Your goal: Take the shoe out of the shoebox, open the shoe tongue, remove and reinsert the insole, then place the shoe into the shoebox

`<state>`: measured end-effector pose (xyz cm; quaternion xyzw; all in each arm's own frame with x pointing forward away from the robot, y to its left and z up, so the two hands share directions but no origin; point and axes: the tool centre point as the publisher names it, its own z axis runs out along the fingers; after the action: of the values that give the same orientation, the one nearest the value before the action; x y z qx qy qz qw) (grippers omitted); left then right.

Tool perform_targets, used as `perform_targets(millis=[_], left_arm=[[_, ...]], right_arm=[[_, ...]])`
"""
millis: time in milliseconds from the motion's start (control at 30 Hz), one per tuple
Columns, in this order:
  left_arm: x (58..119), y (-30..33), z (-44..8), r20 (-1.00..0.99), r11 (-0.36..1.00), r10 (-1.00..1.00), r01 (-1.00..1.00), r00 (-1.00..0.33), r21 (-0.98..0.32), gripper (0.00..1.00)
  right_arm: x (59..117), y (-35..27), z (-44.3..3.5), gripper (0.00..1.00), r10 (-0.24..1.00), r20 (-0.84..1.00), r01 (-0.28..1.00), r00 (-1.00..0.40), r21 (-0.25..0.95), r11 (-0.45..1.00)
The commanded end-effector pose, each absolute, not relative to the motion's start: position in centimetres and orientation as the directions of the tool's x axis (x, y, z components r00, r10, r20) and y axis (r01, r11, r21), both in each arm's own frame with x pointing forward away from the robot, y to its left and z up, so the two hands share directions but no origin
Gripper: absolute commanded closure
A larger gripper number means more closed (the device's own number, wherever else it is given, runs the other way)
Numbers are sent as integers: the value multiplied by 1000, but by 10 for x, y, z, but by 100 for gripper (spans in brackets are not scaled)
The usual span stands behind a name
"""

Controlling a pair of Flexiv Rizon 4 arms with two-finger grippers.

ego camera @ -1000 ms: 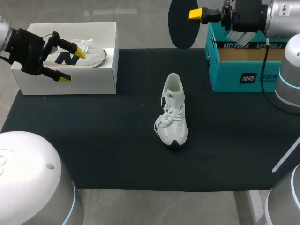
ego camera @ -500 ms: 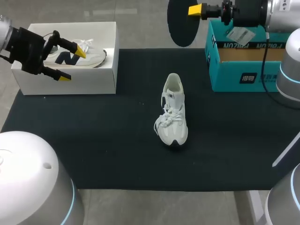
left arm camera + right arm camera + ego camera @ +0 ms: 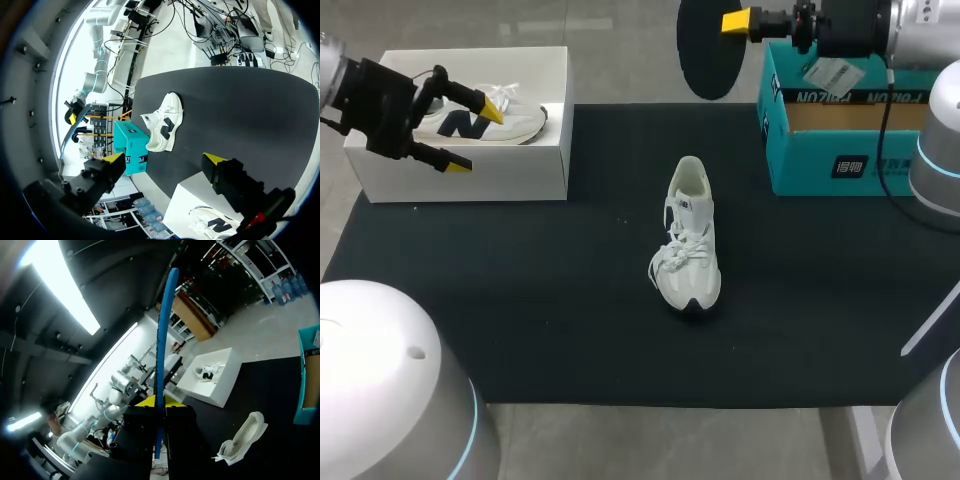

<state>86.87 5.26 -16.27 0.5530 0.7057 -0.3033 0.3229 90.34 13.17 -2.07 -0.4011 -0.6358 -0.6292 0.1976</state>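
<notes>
Head view: the shoe (image 3: 688,240) lies at frame centre on the black mat (image 3: 520,300), toe toward the lower edge, apart from both boxes. Right gripper (image 3: 736,22), at the top right of centre, is pinching the dark insole (image 3: 708,55), near the teal shoebox (image 3: 810,165) at upper right. The right wrist view shows the insole edge-on between both fingers. Left gripper (image 3: 472,137), upper left, has its fingers spread over the white shoebox (image 3: 500,180). A second shoe (image 3: 525,120) lies inside that box.
</notes>
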Motion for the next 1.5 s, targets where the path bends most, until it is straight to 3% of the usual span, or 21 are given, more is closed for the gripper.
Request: perform_targets(millis=[33,500,800,1133,1500], left_arm=[[868,53,-162,-789,205,588,976,-180,-71,0],[868,53,-162,-789,205,588,976,-180,-71,0],[868,53,-162,-789,205,588,976,-180,-71,0],[868,53,-162,-789,205,588,976,-180,-71,0],[868,53,-162,-789,205,588,976,-180,-71,0]], right_arm=[[904,133,-21,100,264,756,760,-599,641,-112],[904,133,-21,100,264,756,760,-599,641,-112],[925,139,-69,100,336,683,686,-648,716,-131],[944,133,-132,100,394,689,739,-609,673,-35],[944,133,-132,100,394,689,739,-609,673,-35]])
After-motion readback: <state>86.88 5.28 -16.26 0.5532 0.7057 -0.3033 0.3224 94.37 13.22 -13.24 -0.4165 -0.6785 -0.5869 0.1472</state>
